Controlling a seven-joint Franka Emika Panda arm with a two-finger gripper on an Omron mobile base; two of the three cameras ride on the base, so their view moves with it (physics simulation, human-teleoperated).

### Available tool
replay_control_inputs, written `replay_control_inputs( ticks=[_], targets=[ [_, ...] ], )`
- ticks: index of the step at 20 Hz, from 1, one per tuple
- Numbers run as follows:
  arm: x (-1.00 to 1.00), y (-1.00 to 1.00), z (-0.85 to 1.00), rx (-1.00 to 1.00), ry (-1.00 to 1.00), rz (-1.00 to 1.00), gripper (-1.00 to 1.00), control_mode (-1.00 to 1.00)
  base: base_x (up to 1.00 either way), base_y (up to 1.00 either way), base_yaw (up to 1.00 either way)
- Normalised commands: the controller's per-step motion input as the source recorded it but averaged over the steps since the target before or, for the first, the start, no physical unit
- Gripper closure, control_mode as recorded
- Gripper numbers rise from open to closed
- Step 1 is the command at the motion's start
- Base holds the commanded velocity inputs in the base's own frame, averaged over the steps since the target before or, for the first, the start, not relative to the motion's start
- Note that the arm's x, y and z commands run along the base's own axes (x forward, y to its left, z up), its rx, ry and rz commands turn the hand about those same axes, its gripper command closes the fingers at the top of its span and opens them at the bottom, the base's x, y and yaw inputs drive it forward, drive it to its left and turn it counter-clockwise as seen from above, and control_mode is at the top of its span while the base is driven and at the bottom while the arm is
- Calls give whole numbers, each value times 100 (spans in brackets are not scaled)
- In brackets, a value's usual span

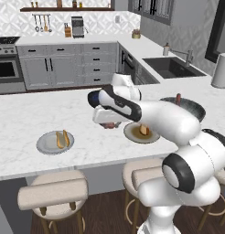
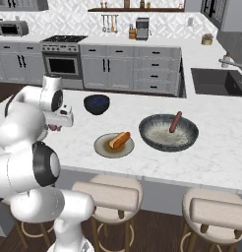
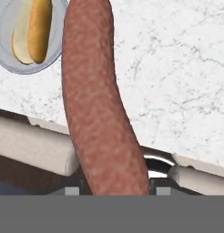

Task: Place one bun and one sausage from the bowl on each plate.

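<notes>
1. Reddish-brown sausage (image 1: 106, 124) shows as a small dark-red bit under the white two-finger gripper (image 1: 107, 122) in the left base view, above the white marble counter (image 1: 23, 114) between the two plates. Judging by that, it's mid-carry to a plate.
2. Same view: the plain light grey round plate (image 1: 42, 145) has a tan bun (image 1: 58, 140) w/ no sausage in it yet, so not done. The grey-rimmed plate with brownish-tan centre (image 1: 132, 135) has a bun w/ a sausage in it, partly behind the arm.
3. Right base view: the wide shallow grey bowl with pale tan inside (image 2: 153, 139) sits just right of the tan-centre plate, apart from it, one last sausage (image 2: 175, 121) leaning on its far rim. A small dark navy bowl (image 2: 97, 104) stands behind, not part of the job.
4. Hand view: the held sausage runs up from the finger tips – claw closed on its lower end. Surface is mottled red-brown, slightly curved, thick. The light grey plate is at top left.
</notes>
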Motion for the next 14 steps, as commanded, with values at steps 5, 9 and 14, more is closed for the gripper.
replay_control_inputs(
  ticks=[5, 9, 14],
  targets=[
    [-70, 100, 8, 0, 2, 27, 100, -100, 0, 0, 0],
    [-99, 46, 3, 11, -19, 26, 100, -100, 0, 0, 0],
    [13, 100, 0, 11, -22, 4, 100, -100, 0, 0, 0]
  ],
)
